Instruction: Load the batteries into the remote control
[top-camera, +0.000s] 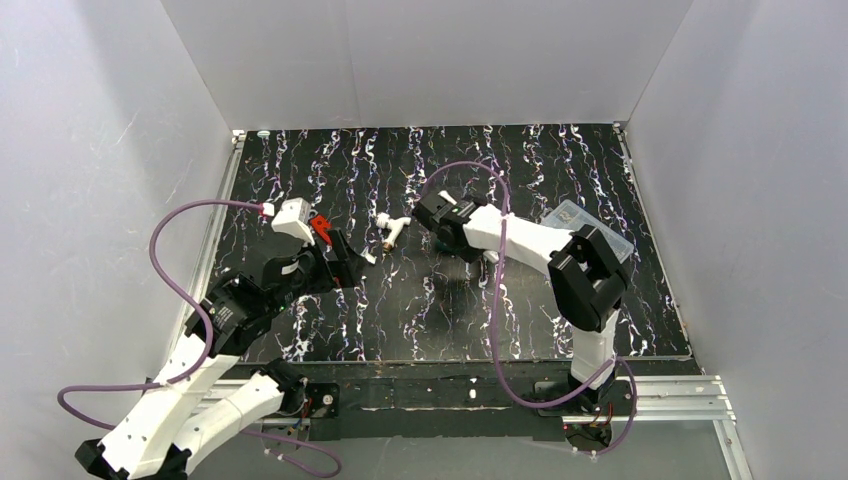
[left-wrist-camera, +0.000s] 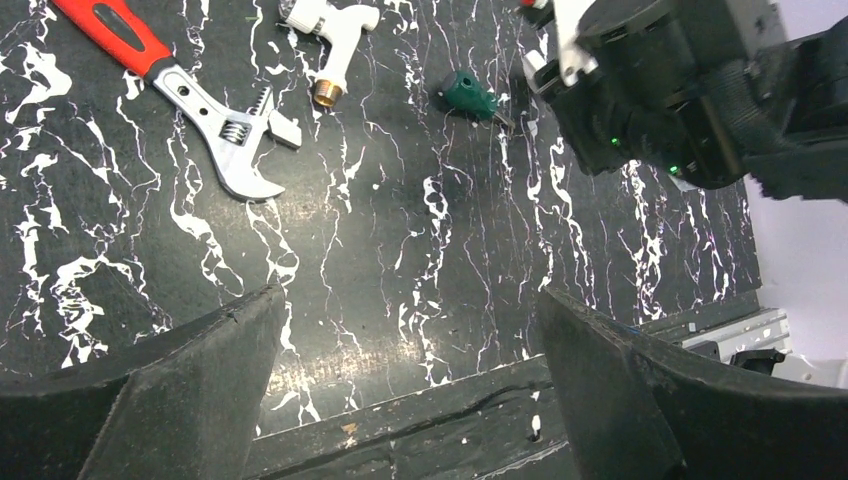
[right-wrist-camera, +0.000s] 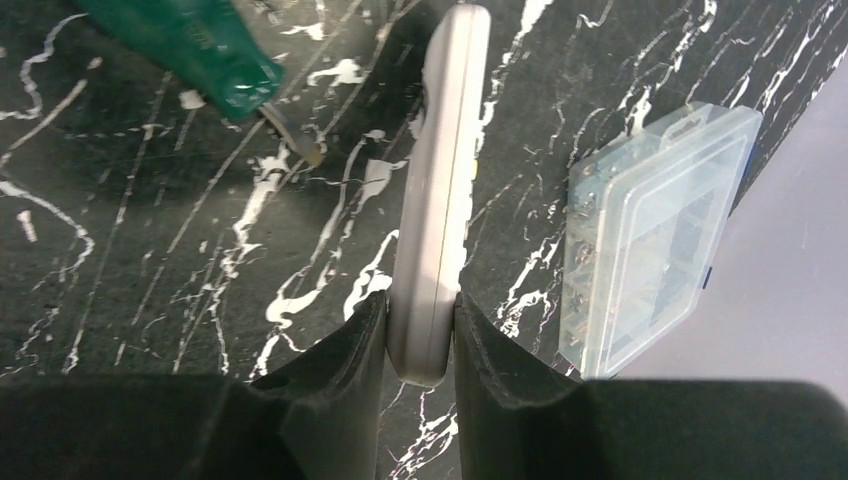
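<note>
My right gripper (right-wrist-camera: 422, 302) is shut on the remote control (right-wrist-camera: 440, 170), a slim white bar seen edge-on. It grips the bar near one end, and the rest reaches away over the black mat. In the top view the right gripper (top-camera: 437, 222) is at the middle of the mat, and the remote is hidden under it. My left gripper (left-wrist-camera: 408, 300) is open and empty, hovering over bare mat near the front edge. In the top view it (top-camera: 345, 262) is left of centre. No batteries show clearly in any view.
A green-handled screwdriver (right-wrist-camera: 190, 45) lies close to the remote's left side and also shows in the left wrist view (left-wrist-camera: 468, 95). A clear compartment box (right-wrist-camera: 650, 230) sits to the right. A red-handled adjustable wrench (left-wrist-camera: 190, 95) and a white brass-tipped fitting (left-wrist-camera: 335, 40) lie at centre-left.
</note>
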